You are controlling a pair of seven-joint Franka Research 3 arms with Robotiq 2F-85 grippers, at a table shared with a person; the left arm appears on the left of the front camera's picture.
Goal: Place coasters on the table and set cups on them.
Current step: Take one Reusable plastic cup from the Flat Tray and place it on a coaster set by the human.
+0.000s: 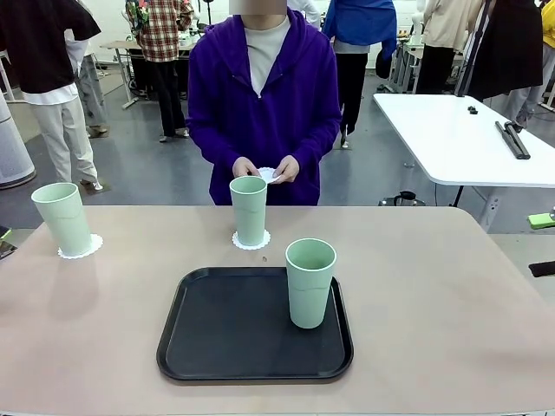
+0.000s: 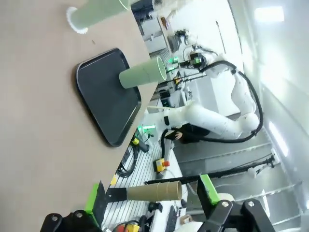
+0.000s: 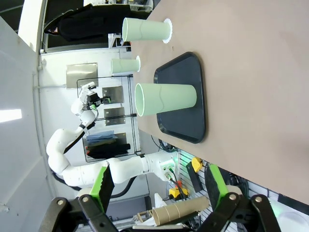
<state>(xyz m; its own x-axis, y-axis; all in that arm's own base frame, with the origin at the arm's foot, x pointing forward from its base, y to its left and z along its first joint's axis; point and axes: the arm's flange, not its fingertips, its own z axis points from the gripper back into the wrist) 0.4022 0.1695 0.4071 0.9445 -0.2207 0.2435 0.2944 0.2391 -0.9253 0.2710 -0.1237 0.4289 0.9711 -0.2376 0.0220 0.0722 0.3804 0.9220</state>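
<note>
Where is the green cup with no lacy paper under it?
In the front view, the pale mint-green plastic cup stands upright on the right side of the black rounded-corner tray, nearer the robot than the middle cup on its white coaster.

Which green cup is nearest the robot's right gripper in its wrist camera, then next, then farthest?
1. Tray cup, ahead of the right gripper.
2. Middle cup, on a coaster beyond the tray.
3. Left-end cup, at the table's left end.

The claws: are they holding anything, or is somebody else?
Left claw and right claw are open, empty. The person's hands hold a white coaster by its edges.
</note>
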